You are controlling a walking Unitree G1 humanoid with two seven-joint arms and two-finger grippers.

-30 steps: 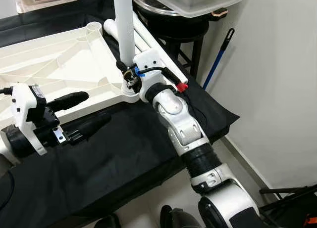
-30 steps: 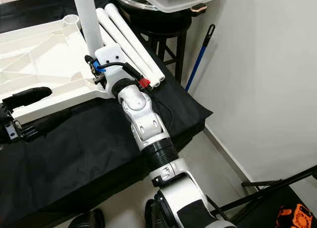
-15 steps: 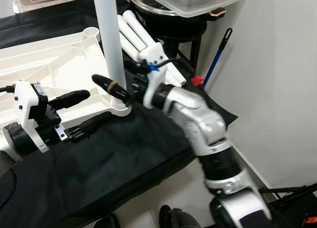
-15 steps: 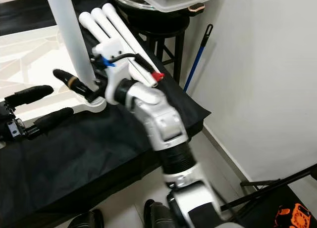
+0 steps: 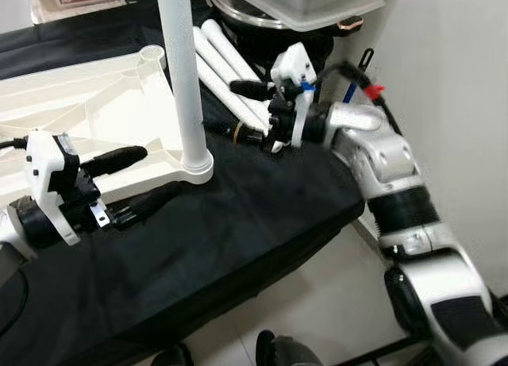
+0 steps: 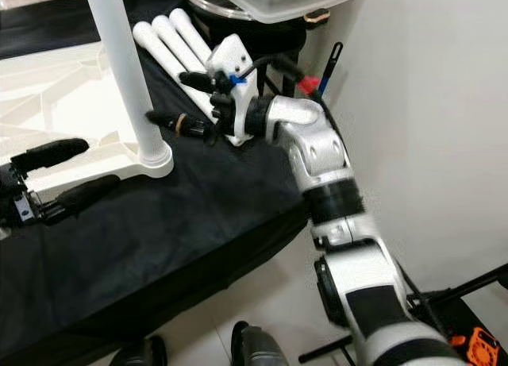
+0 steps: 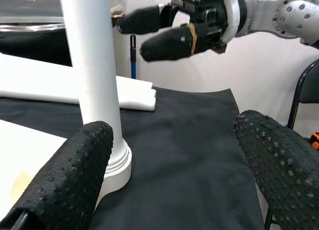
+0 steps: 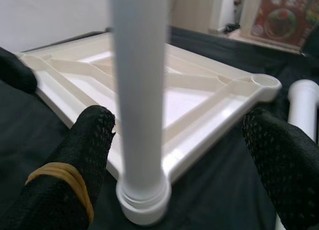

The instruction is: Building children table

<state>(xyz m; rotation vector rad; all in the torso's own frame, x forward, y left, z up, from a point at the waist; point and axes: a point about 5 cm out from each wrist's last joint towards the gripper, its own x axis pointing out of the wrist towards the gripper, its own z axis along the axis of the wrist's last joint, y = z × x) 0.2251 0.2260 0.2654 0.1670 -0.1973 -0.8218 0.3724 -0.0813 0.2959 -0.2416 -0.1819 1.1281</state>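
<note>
The white table top (image 5: 87, 104) lies upside down on the black cloth. One white leg (image 5: 181, 72) stands upright in its near right corner socket. My right gripper (image 5: 242, 109) hangs open just right of that leg, clear of it, over the cloth and beside three loose white legs (image 5: 226, 68). In the right wrist view the leg (image 8: 139, 90) stands between the open fingers but farther off. My left gripper (image 5: 151, 174) is open at the table top's front edge, left of the socket; the left wrist view has the leg (image 7: 94, 65) beside one finger.
A black stool with a pot and a clear plastic box (image 5: 309, 5) stands behind the table's right end. A blue-handled stick (image 5: 349, 80) leans on the white wall. The cloth-covered table ends at the right, with floor below. A dark chair (image 7: 304, 90) is by the wall.
My right gripper has let go of the upright leg at its base, opened and drawn back to the right. The leg stays standing in the socket. The left gripper has held still.
</note>
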